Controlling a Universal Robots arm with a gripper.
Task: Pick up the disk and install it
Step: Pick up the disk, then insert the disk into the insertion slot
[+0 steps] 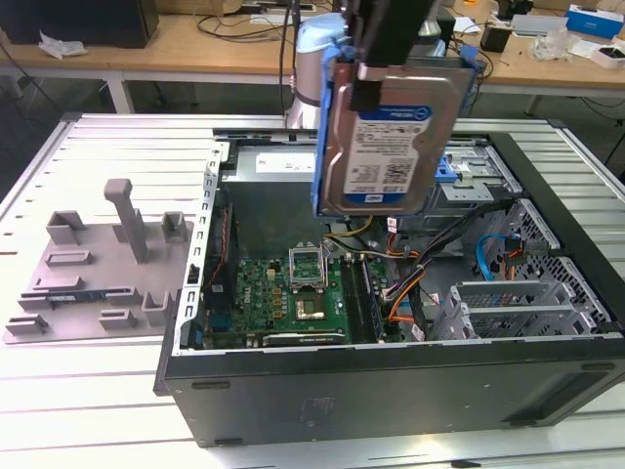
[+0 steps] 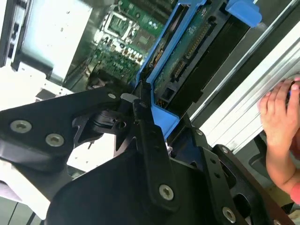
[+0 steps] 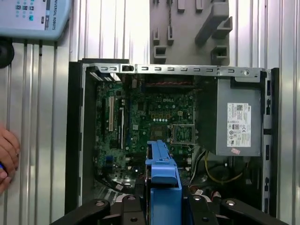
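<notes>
Above the open case (image 1: pixel 391 391), the end effector (image 1: pixel 376 78) pinches the disk (image 1: pixel 383 147), its far finger hidden.

We see a pale, ribbed metal tabletop (image 1: pixel 107 147) carrying a big black open-sided computer case (image 1: pixel 391 396), laid flat with its green board facing up. Just beside the case, on the exterior view's left, a flat grey plastic fixture plate with upright pegs (image 1: pixel 98 278) rests on the ribs. In the first wrist view, a grey handheld control pendant (image 3: pixel 33 16) lies off one corner of the case.
</notes>
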